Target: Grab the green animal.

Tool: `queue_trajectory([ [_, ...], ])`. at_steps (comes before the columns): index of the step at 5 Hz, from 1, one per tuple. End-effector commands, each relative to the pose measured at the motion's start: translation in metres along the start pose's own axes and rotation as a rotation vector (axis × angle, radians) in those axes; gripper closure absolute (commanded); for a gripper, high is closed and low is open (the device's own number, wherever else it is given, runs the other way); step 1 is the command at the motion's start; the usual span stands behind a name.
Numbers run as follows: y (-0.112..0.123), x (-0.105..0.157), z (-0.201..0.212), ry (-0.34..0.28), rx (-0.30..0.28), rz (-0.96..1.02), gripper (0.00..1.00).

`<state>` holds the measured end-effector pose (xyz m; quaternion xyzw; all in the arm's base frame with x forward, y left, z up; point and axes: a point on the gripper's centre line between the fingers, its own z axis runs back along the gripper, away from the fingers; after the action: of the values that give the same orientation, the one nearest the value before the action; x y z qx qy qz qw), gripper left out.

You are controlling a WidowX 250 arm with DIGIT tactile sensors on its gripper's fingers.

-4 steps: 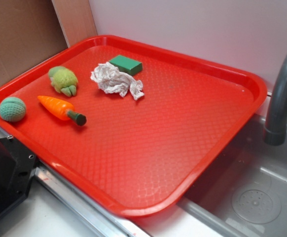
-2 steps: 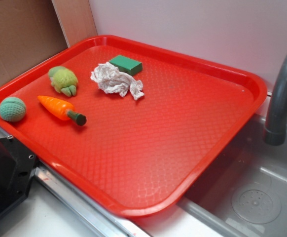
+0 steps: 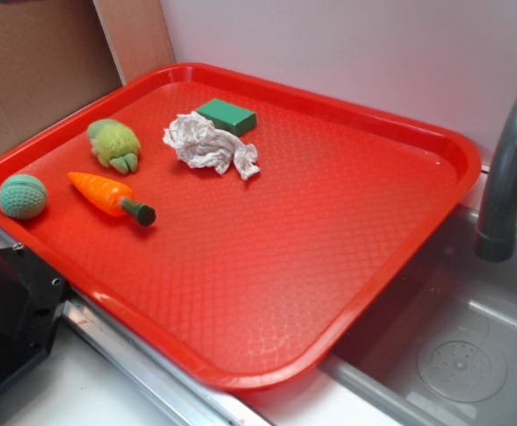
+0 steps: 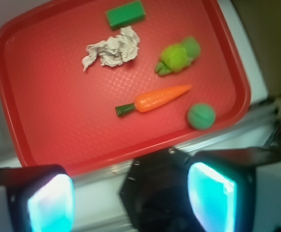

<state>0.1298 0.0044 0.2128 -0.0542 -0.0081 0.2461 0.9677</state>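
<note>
The green animal [image 3: 115, 144] [image 4: 177, 56] is a fuzzy yellow-green plush lying on the red tray [image 3: 347, 293] near its far left side. In the wrist view my gripper [image 4: 131, 200] hangs high above the tray's near edge, its two fingers [image 4: 51, 203] wide apart with nothing between them. The gripper is open and far from the plush. It does not show in the exterior view.
On the tray also lie an orange toy carrot [image 3: 109, 195], a teal knitted ball [image 3: 21, 196], a crumpled white paper [image 3: 210, 145] and a flat dark green block [image 3: 227, 115]. A grey faucet [image 3: 512, 169] and sink stand at the right. A black robot base sits at the left front.
</note>
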Motion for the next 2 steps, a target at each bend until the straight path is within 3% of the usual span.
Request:
queue_trajectory([
  [1, 0.023, 0.052, -0.037, -0.084, -0.012, 0.426, 0.00],
  [2, 0.041, 0.074, -0.056, -0.171, -0.055, 0.616, 0.00],
])
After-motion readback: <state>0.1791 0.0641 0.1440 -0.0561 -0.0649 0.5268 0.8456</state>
